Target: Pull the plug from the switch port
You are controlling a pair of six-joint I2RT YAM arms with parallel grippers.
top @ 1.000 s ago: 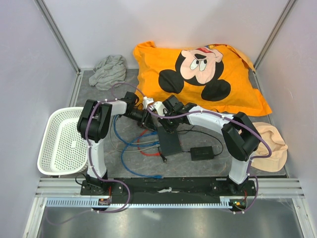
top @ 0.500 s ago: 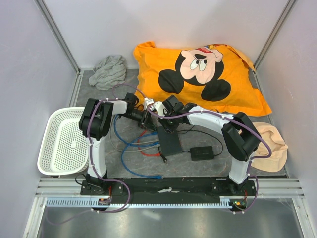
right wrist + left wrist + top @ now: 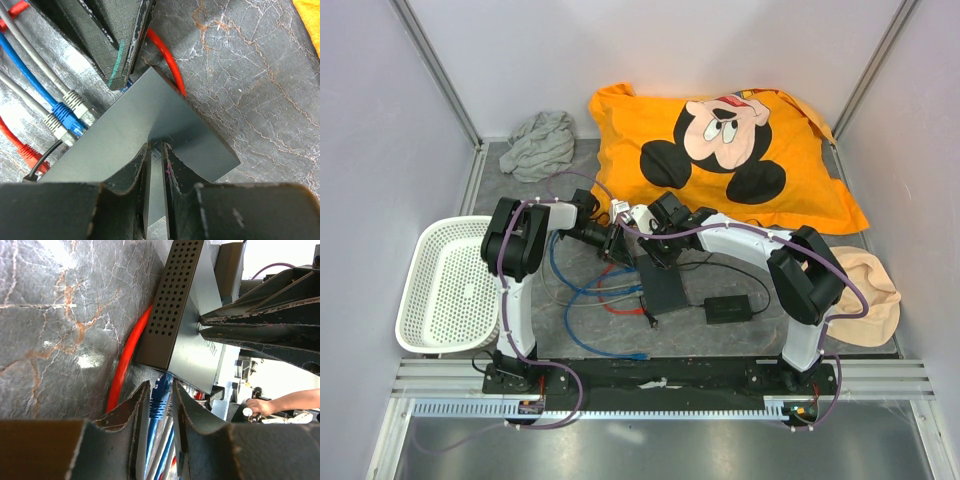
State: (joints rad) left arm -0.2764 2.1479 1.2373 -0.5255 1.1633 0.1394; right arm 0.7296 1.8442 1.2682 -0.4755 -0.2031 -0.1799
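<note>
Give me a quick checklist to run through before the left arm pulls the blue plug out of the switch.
1. Left hand set around the blue plug, one finger on each side: ok.
2. Its fingers pinching the plug firmly: cannot tell.
3. Right hand pressing its tips on the switch to hold it down: ok.
4. Plug meets the switch's edge, not yet out: ok.
5. Plug's latch released: cannot tell.
</note>
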